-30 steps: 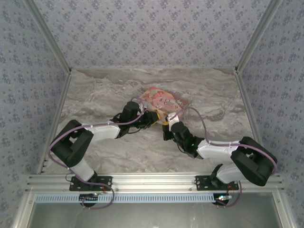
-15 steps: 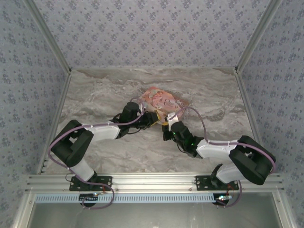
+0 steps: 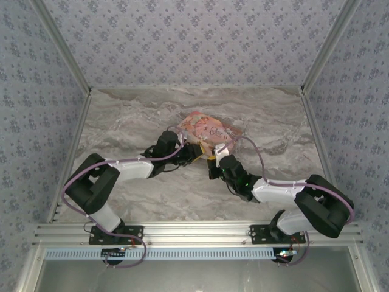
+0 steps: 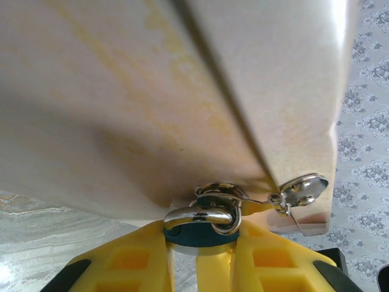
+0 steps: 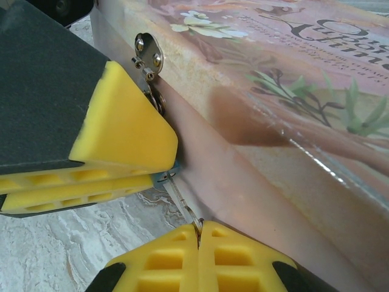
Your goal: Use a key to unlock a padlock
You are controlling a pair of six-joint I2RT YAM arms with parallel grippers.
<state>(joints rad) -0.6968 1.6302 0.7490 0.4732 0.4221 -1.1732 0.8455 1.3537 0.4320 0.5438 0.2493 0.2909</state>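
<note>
The tiny blue padlock (image 4: 189, 233) hangs by its silvery shackle (image 4: 200, 216) from the clasp ring on the pink patterned box (image 4: 152, 91). My left gripper (image 4: 200, 242) is shut on the padlock's body from both sides. In the right wrist view, a sliver of the padlock (image 5: 163, 177) peeks out under the left gripper's yellow fingers (image 5: 115, 134). The thin dark key (image 5: 181, 201) runs from it down into my right gripper (image 5: 199, 231), which is shut on the key's head. In the top view both grippers, left (image 3: 194, 152) and right (image 3: 214, 163), meet at the box's near edge.
The pink box (image 3: 209, 129) lies on the marble table (image 3: 134, 115), with a silvery hasp plate (image 5: 149, 53) on its front wall. Patterned walls and aluminium rails (image 3: 67, 58) close in the table's sides and back.
</note>
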